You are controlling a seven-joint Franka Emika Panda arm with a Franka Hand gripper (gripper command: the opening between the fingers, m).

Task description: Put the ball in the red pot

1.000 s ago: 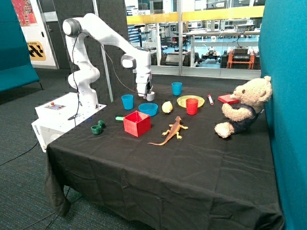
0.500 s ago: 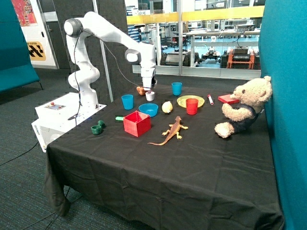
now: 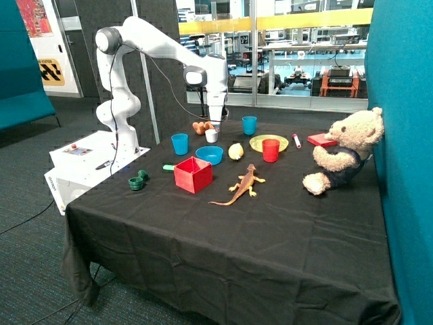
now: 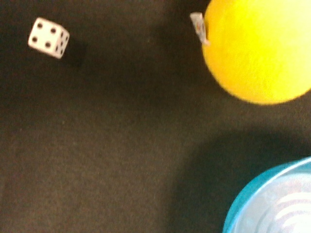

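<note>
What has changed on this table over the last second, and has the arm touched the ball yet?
The gripper has risen a little and shifted slightly, still above the small white cup, uncovering more of the brown-orange lumpy object. Nothing was grasped. The ball and the red pot stayed put.

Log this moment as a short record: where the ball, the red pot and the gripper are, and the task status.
ball: on the cloth between blue bowl and yellow plate
red pot: near the bowl, nothing seen inside
gripper: above the white cup, away from the ball
die: on the cloth
status: ball not yet picked up
</note>
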